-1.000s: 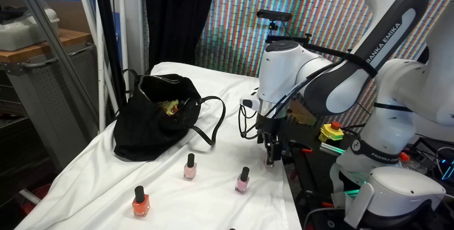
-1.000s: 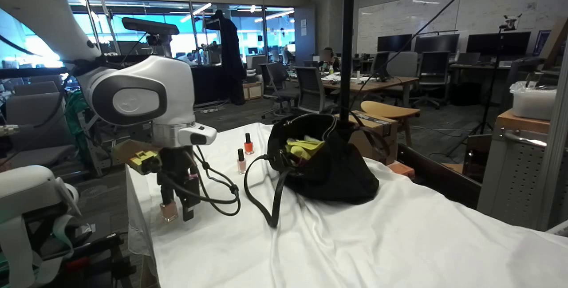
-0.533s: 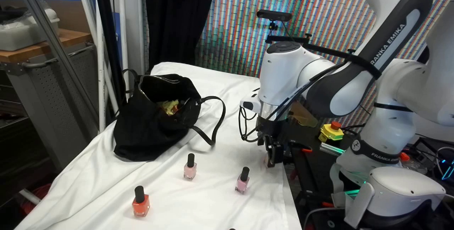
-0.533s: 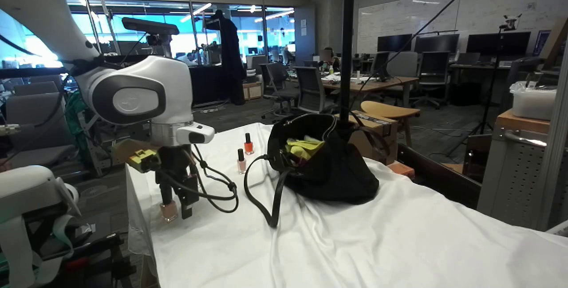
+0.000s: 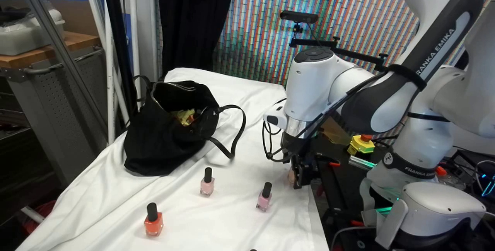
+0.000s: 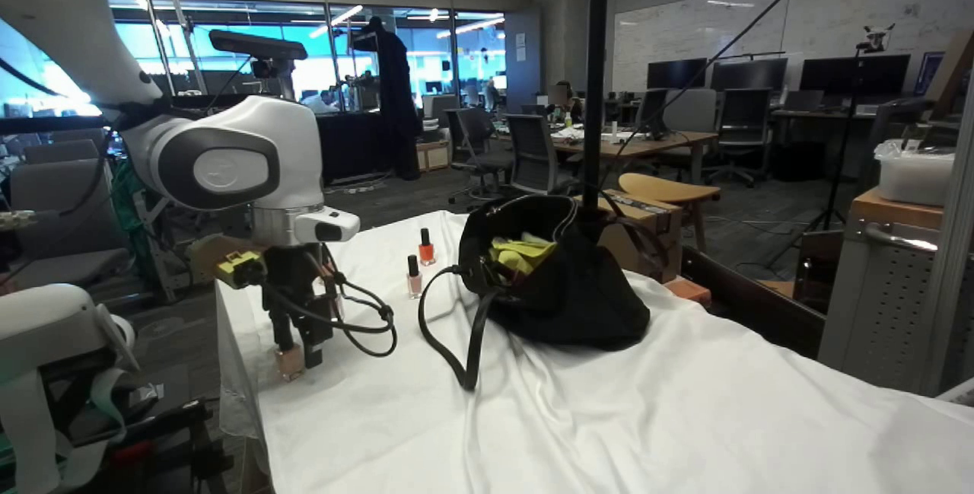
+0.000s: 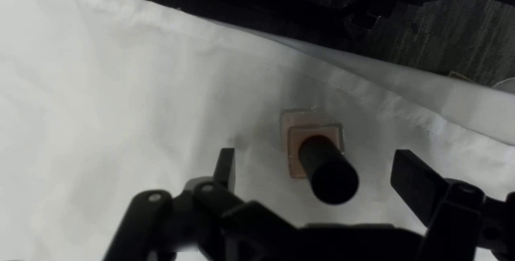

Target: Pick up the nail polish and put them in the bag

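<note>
My gripper [image 7: 316,168] is open, its fingers apart on either side of an upright peach nail polish [image 7: 295,152]. Its black cap lies between the fingers, touching neither. This bottle also shows in an exterior view [image 6: 290,363] below the gripper [image 6: 299,345]. In an exterior view [image 5: 291,175] the gripper partly hides it. Two pink bottles [image 5: 207,187] [image 5: 263,201] and an orange bottle [image 5: 154,224] stand upright on the white cloth. A dark cap tip [image 5: 253,250] shows at the frame's bottom edge. The black bag [image 5: 162,146] lies slouched open, yellow-green inside, in both exterior views [image 6: 571,304].
The white-clothed table [image 6: 609,418] ends close beside the peach bottle. A loop handle [image 5: 238,131] of the bag sticks out over the cloth toward the gripper. A yellow emergency stop [image 5: 361,145] sits near the robot base. Cables [image 6: 380,319] hang from the wrist.
The arm has shifted slightly, bringing the open fingers to either side of the peach bottle. In an exterior view it moved a little right and down. The bottles and bag have not moved.
</note>
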Controlling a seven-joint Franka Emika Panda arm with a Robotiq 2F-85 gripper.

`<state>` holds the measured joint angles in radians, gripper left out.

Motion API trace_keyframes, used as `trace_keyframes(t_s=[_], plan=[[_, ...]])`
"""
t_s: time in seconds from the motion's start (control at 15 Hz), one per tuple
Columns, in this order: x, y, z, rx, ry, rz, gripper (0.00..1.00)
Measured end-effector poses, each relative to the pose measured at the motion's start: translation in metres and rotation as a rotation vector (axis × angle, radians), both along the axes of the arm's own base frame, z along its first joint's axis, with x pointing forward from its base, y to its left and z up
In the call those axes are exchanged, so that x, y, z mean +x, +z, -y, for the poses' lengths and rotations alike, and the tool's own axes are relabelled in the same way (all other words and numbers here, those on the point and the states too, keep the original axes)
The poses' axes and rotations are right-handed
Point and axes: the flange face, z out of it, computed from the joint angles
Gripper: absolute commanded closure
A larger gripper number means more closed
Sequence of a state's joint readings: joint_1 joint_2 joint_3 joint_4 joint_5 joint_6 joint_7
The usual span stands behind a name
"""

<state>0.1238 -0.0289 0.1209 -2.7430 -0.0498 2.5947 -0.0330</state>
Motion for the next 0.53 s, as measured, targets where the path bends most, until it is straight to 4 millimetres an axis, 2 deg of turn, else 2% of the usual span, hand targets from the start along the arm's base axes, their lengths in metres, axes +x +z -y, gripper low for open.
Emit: trace_keyframes(t_s=[0.53], plan=[[0.0011,0.0009,0.0017,-0.012,-0.055,0.008,0.00]])
